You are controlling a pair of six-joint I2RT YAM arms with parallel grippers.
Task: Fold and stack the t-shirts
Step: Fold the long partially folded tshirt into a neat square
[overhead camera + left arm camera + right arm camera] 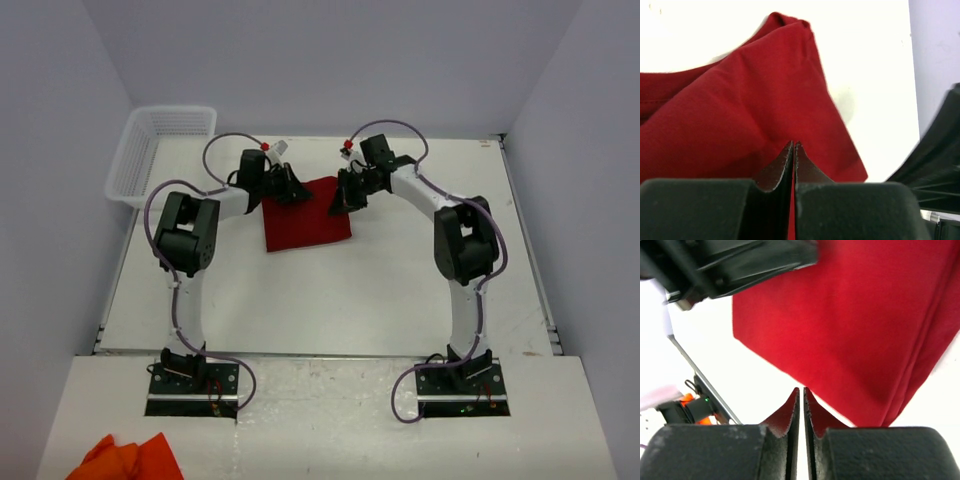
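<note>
Left gripper point(297, 192), right gripper point(342, 200) reach inward to t-shirt point(305, 222); left closed but empty.

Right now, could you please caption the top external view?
Left hand and right hand flank a folded red t-shirt.

On the white counter point(330, 300) lies one dark red cotton t-shirt point(308, 218), folded into a rough square. At the far left stands one white plastic mesh basket point(160, 150).

There are two black-and-white robot arms, the left arm point(190, 235) and the right arm point(465, 240). Each one carries one black two-finger pincer, so two in all: the left pincer point(794, 145) and the right pincer point(801, 390). Each arm stands on one black base plate point(190, 385) and has one purple cable point(225, 150), so there are two plates and two cables.

At the near left corner is one heap of bright orange cloth point(125, 460). I cannot tell how many pieces are in it.
</note>
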